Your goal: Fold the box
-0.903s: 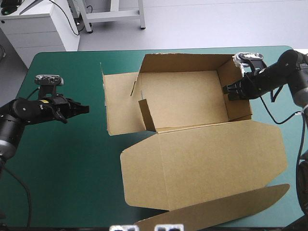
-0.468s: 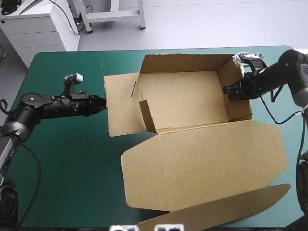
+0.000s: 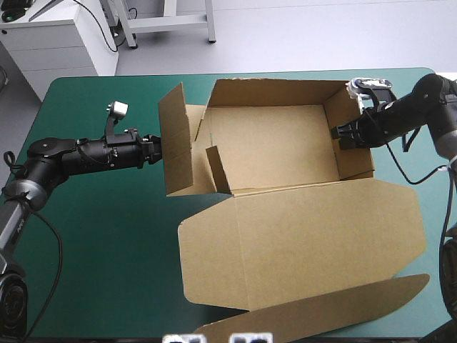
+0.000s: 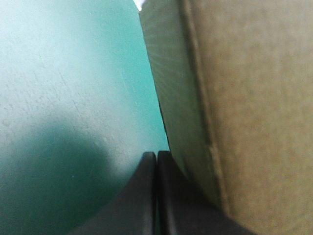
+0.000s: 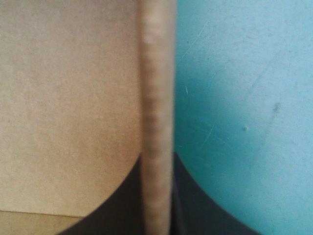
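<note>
The brown box [image 3: 275, 143] is seen at the middle of the teal-green desk [image 3: 93, 243] as an open tray, its lid [image 3: 300, 246] laid flat toward the near edge. The left flap [image 3: 178, 143], flat beside the tray just before, is now raised and tilted toward the tray. The left hand [image 3: 156, 147], fingers pressed together in one point, has been brought against the flap's outer face. The right wall [image 3: 351, 146] is clamped between the fingers of the right hand [image 3: 341, 136], unmoved since earlier.
</note>
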`<state>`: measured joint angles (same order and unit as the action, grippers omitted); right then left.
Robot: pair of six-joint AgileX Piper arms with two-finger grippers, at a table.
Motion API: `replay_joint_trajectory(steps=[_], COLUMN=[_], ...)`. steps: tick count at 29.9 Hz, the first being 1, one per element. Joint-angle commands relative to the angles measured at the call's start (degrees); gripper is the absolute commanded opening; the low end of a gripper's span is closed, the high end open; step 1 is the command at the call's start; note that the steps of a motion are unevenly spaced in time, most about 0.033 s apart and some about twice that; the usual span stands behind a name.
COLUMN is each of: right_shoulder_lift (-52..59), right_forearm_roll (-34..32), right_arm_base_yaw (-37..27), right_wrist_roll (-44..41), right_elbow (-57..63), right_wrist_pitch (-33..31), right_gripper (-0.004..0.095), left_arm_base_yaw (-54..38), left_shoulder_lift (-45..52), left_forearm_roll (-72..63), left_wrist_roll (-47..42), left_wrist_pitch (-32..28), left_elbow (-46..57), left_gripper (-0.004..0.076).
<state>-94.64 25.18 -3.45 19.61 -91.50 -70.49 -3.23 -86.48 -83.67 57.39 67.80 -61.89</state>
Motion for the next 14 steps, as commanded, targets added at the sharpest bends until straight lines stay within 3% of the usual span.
replay_joint_trajectory(steps=[1,14], right_shoulder_lift=[3.1,3.1], right_forearm_roll=[2.7,-5.0], right_arm_base_yaw=[1.4,9.4], right_wrist_roll=[-1.7,-9.0], right_elbow=[-1.6,-1.7], right_wrist_pitch=[2.7,10.9], right_gripper=[-0.0013,-0.0012], left_arm_base_yaw=[1.1,3.0], left_shoulder_lift=[2.0,2.0], left_forearm_roll=[-4.5,-9.4], left_wrist_roll=[0.3,-0.3], left_wrist_pitch=[6.3,6.3], left_elbow=[-1.4,-1.4], left_gripper=[-0.0009,0.0022])
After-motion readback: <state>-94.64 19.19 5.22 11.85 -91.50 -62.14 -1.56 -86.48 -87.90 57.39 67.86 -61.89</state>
